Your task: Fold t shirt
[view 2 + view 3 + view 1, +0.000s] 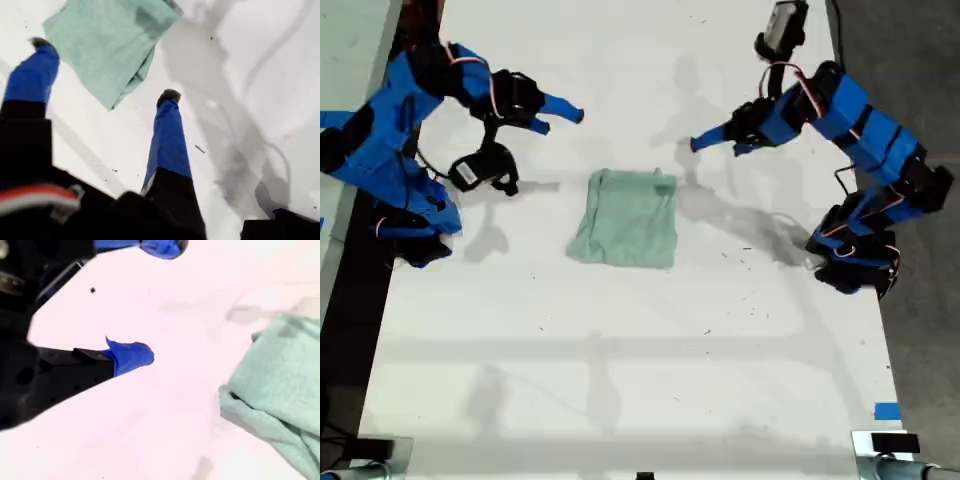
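- My first hand [705,143] [102,70] is released: its two blue fingers [167,140] stand well apart with nothing between them.
- It hangs above the table, near the t shirt's far corner on the exterior view's right, and is not touching the cloth.
- My second hand [560,120] [159,301] is also released. Its blue fingertips [131,356] are spread, with only bare table between them.
- It hangs off the t shirt's far corner on the exterior view's left, farther from the cloth than my first hand, and is clear of the cloth.
- The t shirt [627,220] [107,47] [280,385] lies flat on the white table [620,380] as a squarish, wrinkled, pale mint-green bundle between the two arms.
- In the second wrist view, its edge toward my second hand shows thick, doubled layers.
- A dark shadow patch sits on the t shirt's corner nearest my first hand.
- Grey arm shadows fall on the table beside the t shirt, the heavier ones on the exterior view's right.
- Well away from the t shirt, a strip of blue tape [887,410] sits at the table's edge, in the exterior view's lower right.
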`<action>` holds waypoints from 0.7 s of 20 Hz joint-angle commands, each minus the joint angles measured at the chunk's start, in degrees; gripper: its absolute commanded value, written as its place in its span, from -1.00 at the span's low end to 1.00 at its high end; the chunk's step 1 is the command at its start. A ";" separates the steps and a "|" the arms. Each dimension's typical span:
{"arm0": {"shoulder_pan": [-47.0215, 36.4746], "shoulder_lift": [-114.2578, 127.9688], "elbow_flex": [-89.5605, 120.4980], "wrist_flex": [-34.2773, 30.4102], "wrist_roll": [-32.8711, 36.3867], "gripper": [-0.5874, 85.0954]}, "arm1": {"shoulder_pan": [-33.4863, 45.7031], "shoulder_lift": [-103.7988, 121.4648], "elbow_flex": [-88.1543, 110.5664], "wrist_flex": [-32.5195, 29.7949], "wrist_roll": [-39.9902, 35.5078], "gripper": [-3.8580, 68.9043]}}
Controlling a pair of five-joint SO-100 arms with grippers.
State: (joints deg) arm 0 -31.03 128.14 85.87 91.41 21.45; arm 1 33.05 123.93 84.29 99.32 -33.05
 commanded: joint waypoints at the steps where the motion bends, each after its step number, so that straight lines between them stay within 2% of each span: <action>1: 11.25 21.97 13.97 -3.25 -9.58 -0.72 | -9.93 30.32 21.01 -4.22 9.05 -0.88; 4: 25.75 47.55 44.82 -18.54 -20.30 -0.95 | -24.61 62.75 49.83 -12.66 19.60 -0.86; 6: 31.73 54.05 63.37 -27.33 -24.08 -0.98 | -30.94 73.48 64.60 -13.27 24.87 -0.86; 8: 34.19 65.57 80.42 -36.91 -23.29 -0.99 | -34.98 76.38 75.23 -12.30 28.83 -0.85; 9: 34.19 78.22 90.00 -38.32 -22.32 -0.99 | -36.47 76.38 79.45 -12.13 30.41 -0.77; 10: 35.42 77.26 91.93 -36.91 -20.74 -0.98 | -38.58 76.46 83.23 -13.18 31.46 -0.55; 11: 36.65 77.87 97.03 -38.76 -21.09 -0.96 | -40.52 76.38 85.43 -14.77 29.36 -0.30; 12: 37.53 77.96 100.81 -40.61 -21.45 -0.93 | -40.96 76.38 85.61 -14.33 26.46 -0.28; 13: 38.23 77.52 102.57 -39.02 -22.06 -0.89 | -41.31 76.46 86.84 -14.77 23.47 -0.29; 14: 37.44 77.26 102.57 -33.13 -22.85 -0.82 | -41.13 76.46 90.53 -17.14 20.92 -0.29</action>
State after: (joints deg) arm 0 6.06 204.52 185.80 53.35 -0.18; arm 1 -7.12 200.30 171.30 84.46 -7.82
